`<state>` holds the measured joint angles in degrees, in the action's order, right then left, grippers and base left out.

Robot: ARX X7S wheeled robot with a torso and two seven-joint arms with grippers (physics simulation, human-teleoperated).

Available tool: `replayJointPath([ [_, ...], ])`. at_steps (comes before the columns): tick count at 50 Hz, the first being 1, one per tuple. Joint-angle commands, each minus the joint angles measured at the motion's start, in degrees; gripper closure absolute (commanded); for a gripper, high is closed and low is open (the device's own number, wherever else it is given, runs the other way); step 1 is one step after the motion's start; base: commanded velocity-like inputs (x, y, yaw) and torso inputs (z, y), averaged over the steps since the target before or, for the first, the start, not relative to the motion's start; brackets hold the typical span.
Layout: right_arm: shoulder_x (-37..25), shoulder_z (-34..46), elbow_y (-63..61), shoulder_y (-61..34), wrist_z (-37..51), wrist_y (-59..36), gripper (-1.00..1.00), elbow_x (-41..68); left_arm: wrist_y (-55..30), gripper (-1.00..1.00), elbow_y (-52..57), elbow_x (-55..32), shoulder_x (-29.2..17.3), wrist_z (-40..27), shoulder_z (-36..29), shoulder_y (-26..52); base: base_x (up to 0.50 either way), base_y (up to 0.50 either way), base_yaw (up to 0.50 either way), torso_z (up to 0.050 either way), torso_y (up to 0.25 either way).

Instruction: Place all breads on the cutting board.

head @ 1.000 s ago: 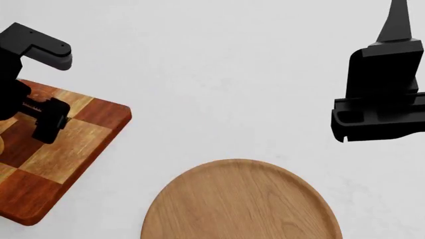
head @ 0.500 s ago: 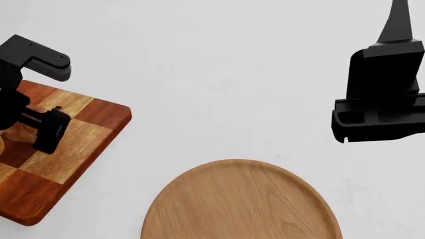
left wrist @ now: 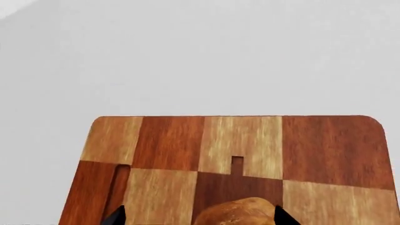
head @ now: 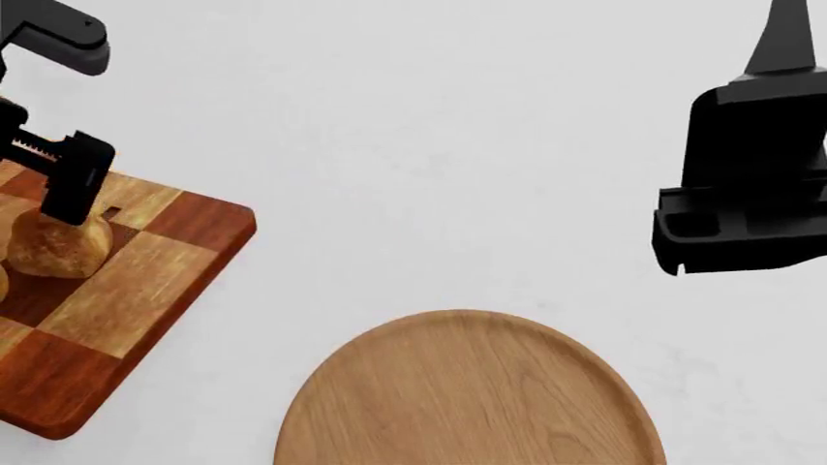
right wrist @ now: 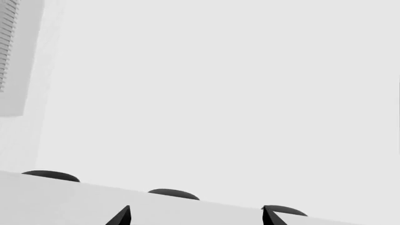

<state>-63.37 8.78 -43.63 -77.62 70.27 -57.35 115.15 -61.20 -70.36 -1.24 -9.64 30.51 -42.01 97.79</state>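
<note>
The checkered cutting board (head: 142, 281) lies at the left of the head view. One golden-brown bread (head: 52, 244) rests on it, and a sliver of a second bread (head: 3, 281) shows at the picture's left edge. My left gripper (head: 58, 194) hangs just above the first bread, open and holding nothing. In the left wrist view that bread (left wrist: 240, 213) sits on the board (left wrist: 237, 140), between and below the gripper's (left wrist: 198, 218) spread tips. My right gripper (head: 781, 44) is far off at the right, open and empty (right wrist: 195, 216).
A round plain wooden plate (head: 466, 392) lies at the front middle of the white table (head: 466, 145). In the right wrist view, dark oval shapes (right wrist: 172, 193) sit along a pale edge, and a grey slatted panel (right wrist: 7, 42) stands beyond.
My left gripper has risen off the cutting board and moved toward the far left, uncovering a bread left lying on the board. The right arm has barely moved.
</note>
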Motion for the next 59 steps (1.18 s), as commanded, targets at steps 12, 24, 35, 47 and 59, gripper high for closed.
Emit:
replayJointPath([
  [12,-0.2,-1.1,-0.3,-1.3,-1.0,1.0,-1.00,0.5,-28.8,-1.00,66.6,-42.5,-21.1,-40.6,19.3,-11.4,0.00,0.00,0.00,0.000,0.000],
  [24,-1.2,1.7,1.1,-9.1,1.4,0.0,-1.00,5.2,-18.6,-1.00,84.0,-121.4,-37.3,-102.3,20.4,-10.1,0.00,0.00,0.00,0.000,0.000],
  [35,-4.8,3.8,1.5,-18.2,5.8,0.6,-1.00,14.4,-1.7,-1.00,102.0,-144.4,-51.0,-117.2,20.4,-4.5,0.00,0.00,0.00,0.000,0.000],
  [47,-7.6,4.7,1.2,-25.0,9.3,2.1,-1.00,21.9,5.3,-1.00,107.5,-156.3,-62.8,-117.3,29.3,8.9,0.00,0.00,0.00,0.000,0.000],
  [59,-18.5,22.4,-5.3,-57.3,19.7,8.8,-1.00,47.2,11.8,-1.00,111.6,-172.0,-68.5,-120.0,22.1,30.1,0.00,0.00,0.00,0.000,0.000],
])
